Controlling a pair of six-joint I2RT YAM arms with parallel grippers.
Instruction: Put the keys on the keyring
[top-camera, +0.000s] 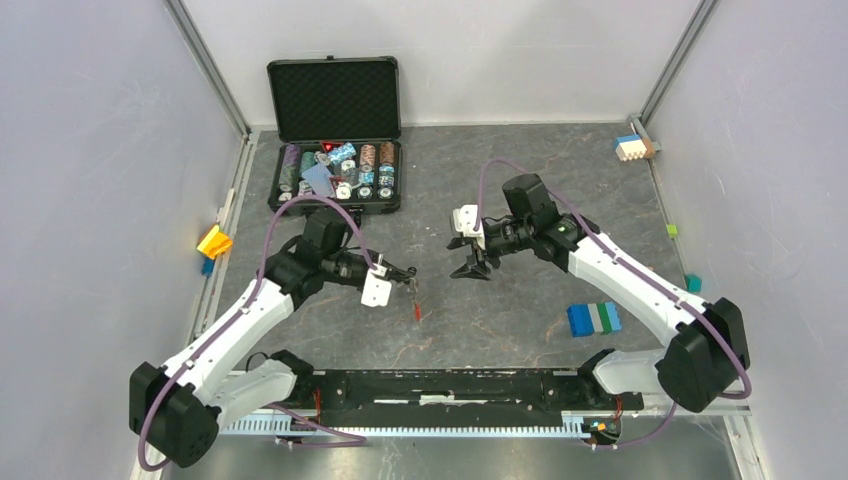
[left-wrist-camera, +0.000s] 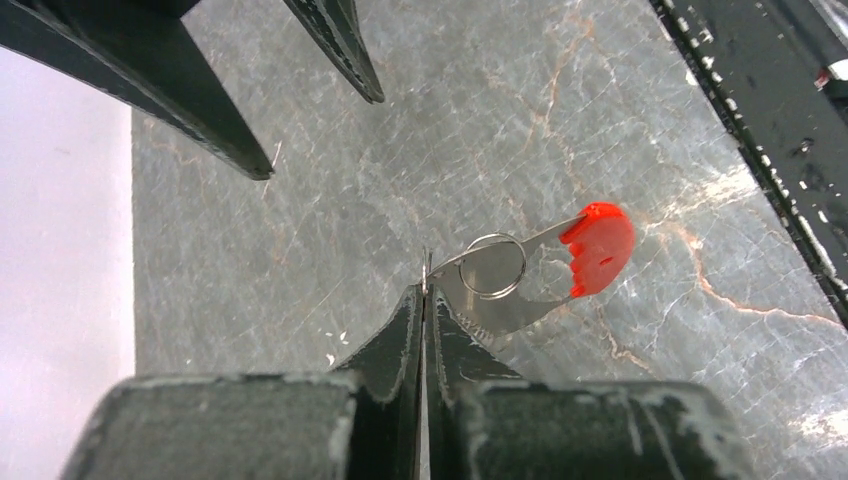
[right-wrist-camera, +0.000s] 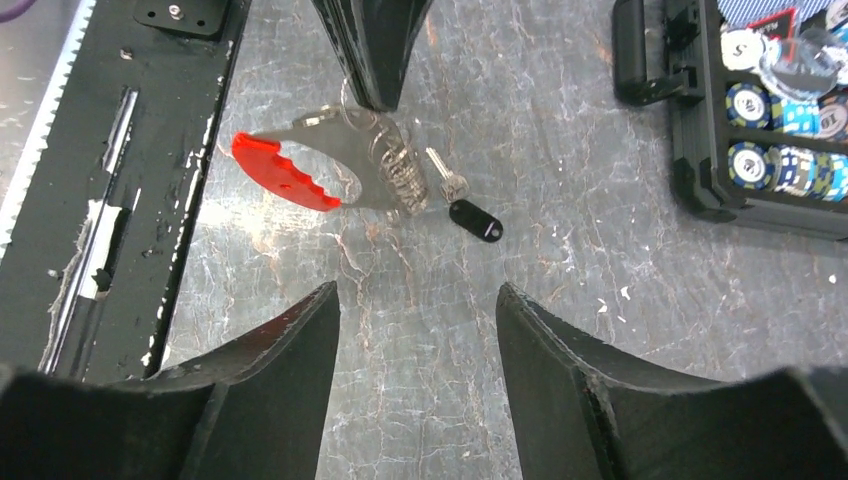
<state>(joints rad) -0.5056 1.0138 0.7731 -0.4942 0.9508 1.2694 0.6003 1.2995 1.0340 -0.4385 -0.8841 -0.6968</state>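
The left gripper has its jaws pressed shut on the metal of the keyring. The grip point is hidden between them, so only the flat metal piece, the wire loop and the red tag stick out ahead and to the right of the tips. From the right wrist, the same closed jaws come down from the top edge, cut off above. Below them are the flat metal piece, the red tag off to their left and a bunched chain to their right.

The key sits just right of that chain, with its silver blade pointing back toward the left jaws and its black head toward the right jaws. It may be touching the chain, but I cannot tell whether it is linked to it or loose on the surface.

The right gripper is spread wide and holds nothing, facing the key across a bare stretch of surface. From above, the key is too small to pick out. To the left of the right jaws lies the black rail, and to their far right is the edge of the chip case. Both are well apart from the key.
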